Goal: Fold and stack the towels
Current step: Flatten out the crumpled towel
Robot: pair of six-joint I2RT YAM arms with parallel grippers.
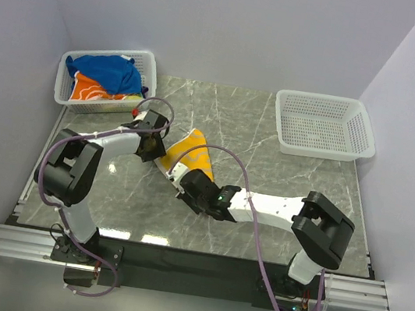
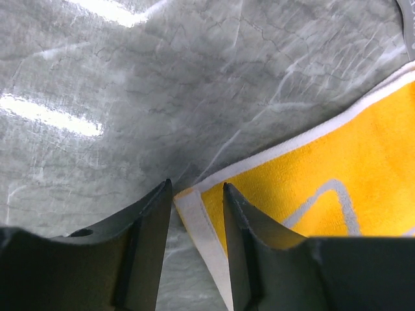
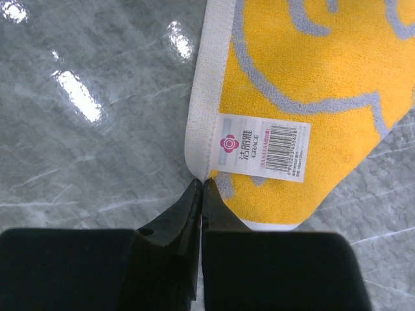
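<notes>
The yellow towel [image 1: 195, 147] with pale swirls lies on the marble table between the two grippers. My left gripper [image 1: 154, 145] is open, and its fingers straddle the towel's white-hemmed corner [image 2: 194, 214] down at the table. My right gripper [image 1: 181, 178] is shut, pinching the towel's near corner at the hem, just below a white barcode label [image 3: 262, 148]. The yellow cloth [image 3: 311, 58] spreads away from the right jaws. The blue towel [image 1: 110, 71] and the orange towel [image 1: 91, 91] lie crumpled in the left basket.
A white mesh basket [image 1: 149, 63] holding the two towels stands at the back left. A second white mesh basket [image 1: 324, 127] stands at the back right. Grey walls close in the left, back and right sides.
</notes>
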